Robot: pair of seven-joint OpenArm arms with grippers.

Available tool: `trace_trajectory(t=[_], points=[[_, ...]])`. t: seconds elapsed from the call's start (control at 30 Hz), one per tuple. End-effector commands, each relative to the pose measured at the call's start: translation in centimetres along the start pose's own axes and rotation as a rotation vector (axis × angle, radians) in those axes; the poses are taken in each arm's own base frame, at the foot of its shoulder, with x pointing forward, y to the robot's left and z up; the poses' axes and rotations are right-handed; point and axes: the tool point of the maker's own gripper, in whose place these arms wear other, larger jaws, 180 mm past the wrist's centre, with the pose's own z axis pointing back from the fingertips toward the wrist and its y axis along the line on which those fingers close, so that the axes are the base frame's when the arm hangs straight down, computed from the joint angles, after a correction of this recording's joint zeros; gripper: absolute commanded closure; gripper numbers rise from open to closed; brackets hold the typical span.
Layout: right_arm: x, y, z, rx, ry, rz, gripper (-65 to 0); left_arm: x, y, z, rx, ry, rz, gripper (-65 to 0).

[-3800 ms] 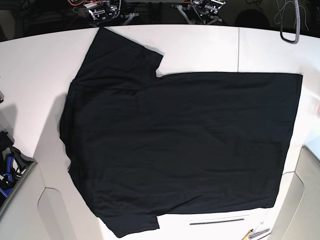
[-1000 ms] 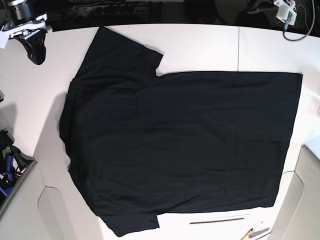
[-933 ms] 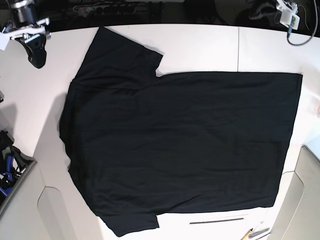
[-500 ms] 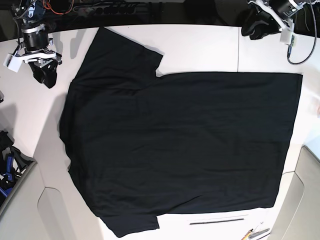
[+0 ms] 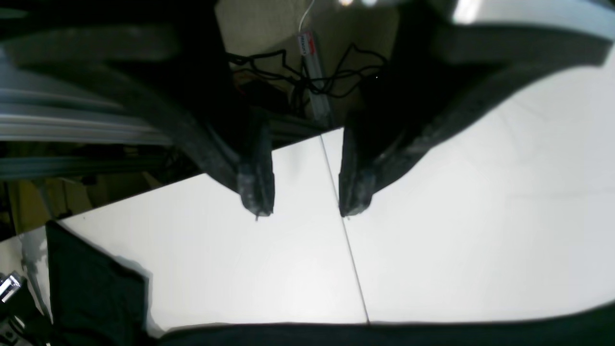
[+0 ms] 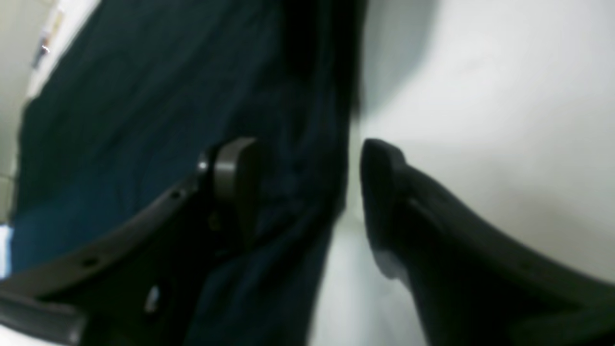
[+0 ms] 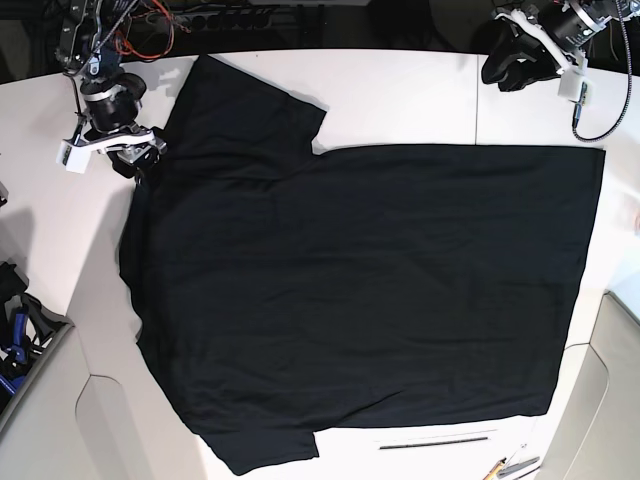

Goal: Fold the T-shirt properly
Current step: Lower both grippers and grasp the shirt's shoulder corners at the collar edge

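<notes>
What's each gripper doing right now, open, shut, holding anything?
Left gripper: open, empty, above bare table.
Right gripper: open, straddling the T-shirt edge, not gripping.

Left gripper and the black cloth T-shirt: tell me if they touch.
Apart. The left wrist view shows the left gripper open over bare white table, with the black cloth T-shirt lying well clear of its fingertips.

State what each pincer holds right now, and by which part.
Nothing is held. The right pincer stands open astride the T-shirt edge near the sleeve; the left pincer is open above bare table.
</notes>
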Motion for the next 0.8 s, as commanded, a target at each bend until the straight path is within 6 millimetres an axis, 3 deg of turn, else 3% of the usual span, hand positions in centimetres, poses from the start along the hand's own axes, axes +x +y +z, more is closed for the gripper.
trace_trajectory(t=[0.0,0.2,0.27,0.37,0.4,0.6,0.77], points=[[-0.4,-0.1,-0.3,-0.003,0.034,-0.004,-33.6,0.7,-0.3,0.3,-0.016,-0.025,-0.01,-26.0],[-1.5,0.7,-0.9,0.02,0.067,-0.005,-31.9,2.7,0.0,-0.4,-0.017,-0.074,-0.034,-26.1],[-1.5,0.5,-0.9,0.014,0.068,0.003,-21.5,3.6,0.3,-0.6,-0.012,-0.097,-0.047,-27.7],[-1.6,0.8,-0.9,0.028,0.073,0.028,0.0,5.2,1.5,-0.6,0.02,-0.114,-0.075,-31.2],[-1.7,0.9,-0.8,0.038,0.076,0.038,0.0,5.9,2.2,-0.5,0.04,-0.121,-0.085,-31.9],[-1.7,1.0,-0.8,0.043,0.076,0.043,0.0,11.8,10.6,2.9,0.316,-0.275,-0.047,-31.9],[-1.7,1.0,-0.8,0.043,0.076,0.042,0.0,13.7,17.6,5.7,0.463,-0.327,0.03,-31.9]])
